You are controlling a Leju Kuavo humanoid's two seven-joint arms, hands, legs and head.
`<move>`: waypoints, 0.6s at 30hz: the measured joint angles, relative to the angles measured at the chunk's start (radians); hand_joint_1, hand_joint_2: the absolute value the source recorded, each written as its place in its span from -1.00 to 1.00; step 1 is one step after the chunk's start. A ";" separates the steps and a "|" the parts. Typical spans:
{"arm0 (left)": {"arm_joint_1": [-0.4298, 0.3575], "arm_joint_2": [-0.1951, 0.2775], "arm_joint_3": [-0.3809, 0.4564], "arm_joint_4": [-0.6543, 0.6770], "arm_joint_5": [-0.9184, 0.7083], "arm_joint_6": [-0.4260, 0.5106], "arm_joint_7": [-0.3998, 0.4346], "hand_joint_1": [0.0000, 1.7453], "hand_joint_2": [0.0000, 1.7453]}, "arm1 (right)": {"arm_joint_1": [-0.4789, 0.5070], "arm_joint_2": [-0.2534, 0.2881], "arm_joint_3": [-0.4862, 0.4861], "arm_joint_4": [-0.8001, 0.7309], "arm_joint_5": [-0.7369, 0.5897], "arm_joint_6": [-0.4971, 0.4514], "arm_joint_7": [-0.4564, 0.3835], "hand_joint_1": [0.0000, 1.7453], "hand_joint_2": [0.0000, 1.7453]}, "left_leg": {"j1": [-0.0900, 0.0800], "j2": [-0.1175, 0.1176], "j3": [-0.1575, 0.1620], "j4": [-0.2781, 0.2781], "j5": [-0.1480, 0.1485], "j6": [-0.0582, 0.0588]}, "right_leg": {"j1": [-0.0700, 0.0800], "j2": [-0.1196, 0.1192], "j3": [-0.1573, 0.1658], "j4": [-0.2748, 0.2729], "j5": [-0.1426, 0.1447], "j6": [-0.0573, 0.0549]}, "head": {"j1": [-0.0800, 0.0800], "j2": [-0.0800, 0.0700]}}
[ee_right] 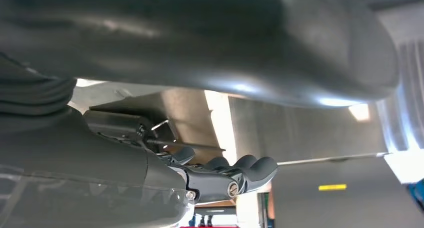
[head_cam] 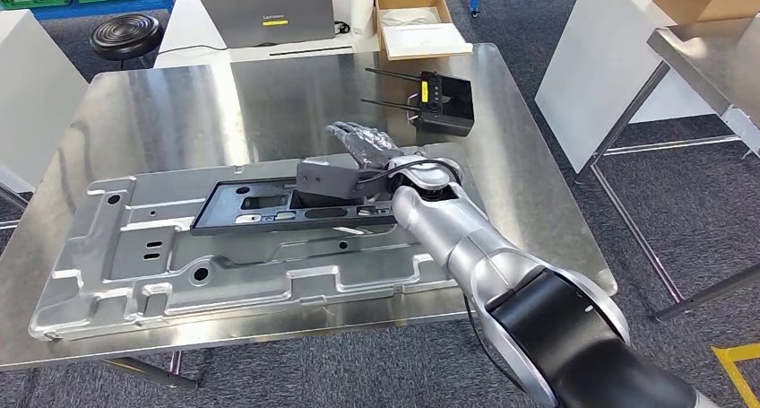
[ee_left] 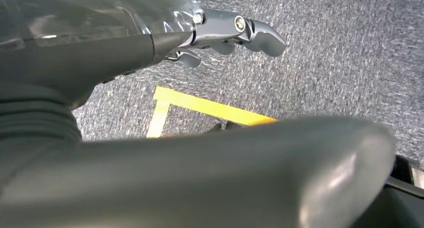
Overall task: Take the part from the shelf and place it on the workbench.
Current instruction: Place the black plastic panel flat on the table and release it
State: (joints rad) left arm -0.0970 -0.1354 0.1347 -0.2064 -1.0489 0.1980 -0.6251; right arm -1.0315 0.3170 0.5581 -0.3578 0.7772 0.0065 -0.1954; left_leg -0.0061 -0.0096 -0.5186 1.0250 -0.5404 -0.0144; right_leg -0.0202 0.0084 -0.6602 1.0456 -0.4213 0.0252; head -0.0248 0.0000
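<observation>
One dark part (head_cam: 296, 207) on one workbench (head_cam: 224, 103); right hand (head_cam: 363, 143) open above.

black frame part (head_cam: 296, 207) | flat | atop silver stamped panel (head_cam: 134, 256) | workbench (head_cam: 179, 103)

Right arm outstretched, right hand (head_cam: 363, 143) flat, open-fingered; left hand (ee_left: 235, 35) hanging loose.

Right hand (head_cam: 363, 145) open over black part (head_cam: 296, 208), steel workbench (head_cam: 179, 103)
</observation>
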 joint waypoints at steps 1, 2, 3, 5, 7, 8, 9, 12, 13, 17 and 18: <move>0.000 0.000 0.000 0.000 0.001 0.000 -0.001 -1.00 -1.00 | -0.004 0.000 -0.009 0.000 -0.010 0.007 0.003 -1.00 -1.00 | 0.000 0.000 0.000 0.000 0.000 0.000 | 0.000 0.000 0.000 0.000 0.000 0.000 | 0.000 0.000; 0.001 0.000 0.000 0.000 0.002 0.001 -0.003 -1.00 -1.00 | -0.008 0.000 -0.018 0.000 -0.020 0.016 0.005 -1.00 -1.00 | 0.000 0.000 0.000 0.000 0.000 0.000 | 0.000 0.000 0.000 0.000 0.000 0.000 | 0.000 0.000; 0.001 0.000 0.000 0.000 0.004 0.002 -0.004 -1.00 -1.00 | -0.012 0.000 -0.027 0.000 -0.031 0.027 0.008 -1.00 -1.00 | 0.000 0.000 0.000 0.000 0.000 0.000 | 0.000 0.000 0.000 0.000 0.000 0.000 | 0.000 0.000; 0.002 0.000 0.000 0.000 0.007 0.003 -0.006 -1.00 -1.00 | -0.022 0.000 -0.045 0.000 -0.053 0.050 0.016 -1.00 -1.00 | 0.000 0.000 0.000 0.000 0.000 0.000 | 0.000 0.000 0.000 0.000 0.000 0.000 | 0.000 0.000; 0.004 0.000 0.000 0.000 0.011 0.005 -0.007 -1.00 -1.00 | -0.038 0.000 -0.060 0.000 -0.065 0.061 0.025 -1.00 -1.00 | 0.000 0.000 0.000 0.000 0.000 0.000 | 0.000 0.000 0.000 0.000 0.000 0.000 | 0.000 0.000; 0.005 0.000 0.000 0.000 0.012 0.006 -0.008 -1.00 -1.00 | -0.047 0.000 -0.065 0.000 -0.065 0.058 0.027 -1.00 -1.00 | 0.000 0.000 0.000 0.000 0.000 0.000 | 0.000 0.000 0.000 0.000 0.000 0.000 | 0.000 0.000; 0.006 0.000 0.000 0.000 0.013 0.008 -0.008 -1.00 -1.00 | -0.055 0.000 -0.069 -0.001 -0.057 0.047 0.028 -1.00 -1.00 | 0.000 0.000 0.000 0.000 0.000 0.000 | 0.000 0.000 0.000 0.000 0.000 0.000 | 0.000 0.000; 0.009 0.000 0.000 0.000 0.015 0.014 -0.009 -1.00 -1.00 | -0.079 -0.001 -0.068 -0.012 0.004 -0.032 0.029 -1.00 -1.00 | 0.000 0.000 0.000 0.000 0.000 0.000 | 0.000 0.000 0.000 0.000 0.000 0.000 | 0.000 0.000; 0.010 0.000 0.000 0.000 0.015 0.016 -0.009 -1.00 -1.00 | -0.088 -0.002 -0.064 -0.018 0.029 -0.063 0.029 -1.00 -1.00 | 0.000 0.000 0.000 0.000 0.000 0.000 | 0.000 0.000 0.000 0.000 0.000 0.000 | 0.000 0.000; 0.013 0.000 0.000 0.000 0.016 0.018 -0.006 -1.00 -1.00 | -0.134 -0.010 -0.032 -0.049 0.122 -0.178 0.032 -1.00 -1.00 | 0.000 0.000 0.000 0.000 0.000 0.000 | 0.000 0.000 0.000 0.000 0.000 0.000 | 0.000 0.000; 0.013 0.000 0.000 0.000 0.017 0.016 -0.003 -1.00 -1.00 | -0.143 -0.012 -0.021 -0.059 0.149 -0.208 0.033 -1.00 -1.00 | 0.000 0.000 0.000 0.000 0.000 0.000 | 0.000 0.000 0.000 0.000 0.000 0.000 | 0.000 0.000</move>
State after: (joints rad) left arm -0.0838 -0.1350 0.1347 -0.2060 -1.0324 0.2141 -0.6277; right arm -1.1741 0.3048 0.5375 -0.4173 0.9258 -0.2012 -0.1629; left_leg -0.0062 -0.0095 -0.5186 1.0250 -0.5404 -0.0144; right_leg -0.0202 0.0084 -0.6603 1.0456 -0.4212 0.0252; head -0.0248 0.0000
